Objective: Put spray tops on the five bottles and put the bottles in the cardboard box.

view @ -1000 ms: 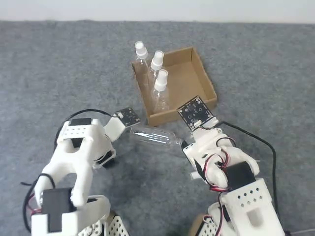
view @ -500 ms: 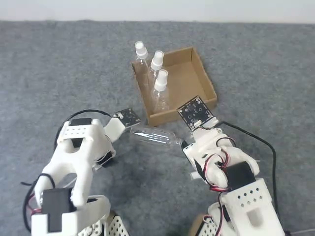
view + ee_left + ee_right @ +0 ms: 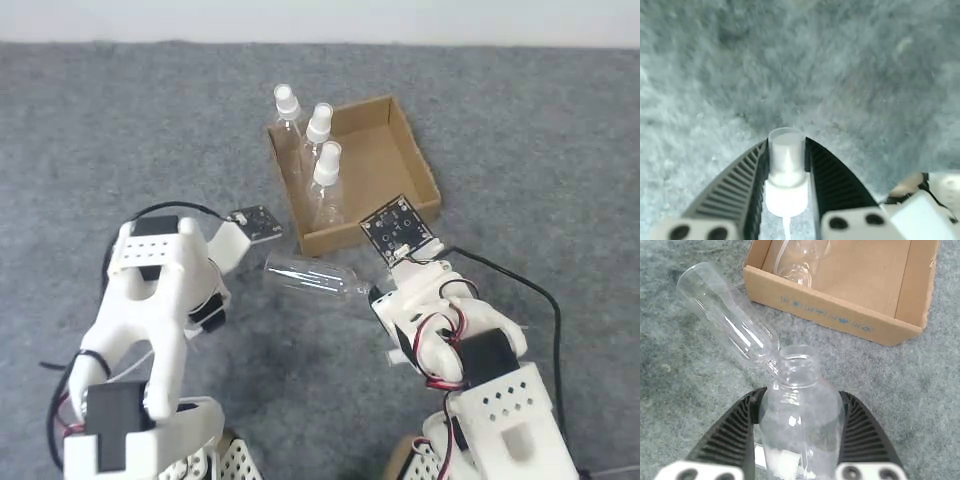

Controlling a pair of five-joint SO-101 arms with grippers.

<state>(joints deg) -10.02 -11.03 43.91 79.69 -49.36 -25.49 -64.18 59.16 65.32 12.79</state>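
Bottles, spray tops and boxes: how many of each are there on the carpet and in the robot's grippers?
Bottles with a spray top: 3
Bottles with no top: 2
Loose spray tops: 2
Cardboard box: 1
Total: 8 things
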